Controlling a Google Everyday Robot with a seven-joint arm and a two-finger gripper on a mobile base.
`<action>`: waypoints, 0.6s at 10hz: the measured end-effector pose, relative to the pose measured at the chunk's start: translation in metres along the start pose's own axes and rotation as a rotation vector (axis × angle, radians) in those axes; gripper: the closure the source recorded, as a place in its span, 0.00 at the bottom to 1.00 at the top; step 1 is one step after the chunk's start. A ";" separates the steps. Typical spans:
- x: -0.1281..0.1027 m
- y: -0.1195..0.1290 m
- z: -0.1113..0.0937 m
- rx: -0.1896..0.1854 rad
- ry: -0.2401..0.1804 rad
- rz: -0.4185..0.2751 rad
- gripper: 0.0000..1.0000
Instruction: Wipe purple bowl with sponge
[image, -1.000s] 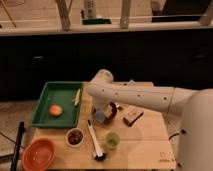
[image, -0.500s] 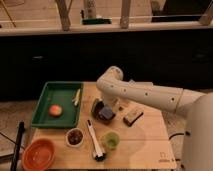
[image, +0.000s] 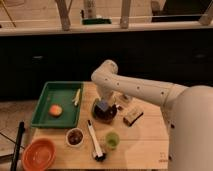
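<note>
The purple bowl (image: 105, 113) is a dark round bowl in the middle of the wooden table (image: 145, 145). The sponge (image: 102, 106), a small blue-grey block, is above the bowl. My gripper (image: 103, 102) hangs from the white arm that reaches in from the right. It is directly over the bowl and shut on the sponge, holding it up over the bowl. The gripper hides part of the bowl's far side.
A green tray (image: 42, 111) with an orange fruit (image: 55, 110) stands at the left. An orange bowl (image: 38, 154) sits front left, a small white bowl (image: 75, 136) and a dish brush (image: 95, 142) near it, a green cup (image: 111, 140), and a tan-and-brown block (image: 133, 117) to the right.
My arm has shifted a little, keeping the gripper and sponge over the purple bowl.
</note>
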 end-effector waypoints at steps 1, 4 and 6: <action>-0.011 -0.009 0.000 0.002 -0.003 -0.028 1.00; -0.044 -0.007 -0.002 0.001 -0.025 -0.119 1.00; -0.057 0.012 -0.005 0.002 -0.042 -0.146 1.00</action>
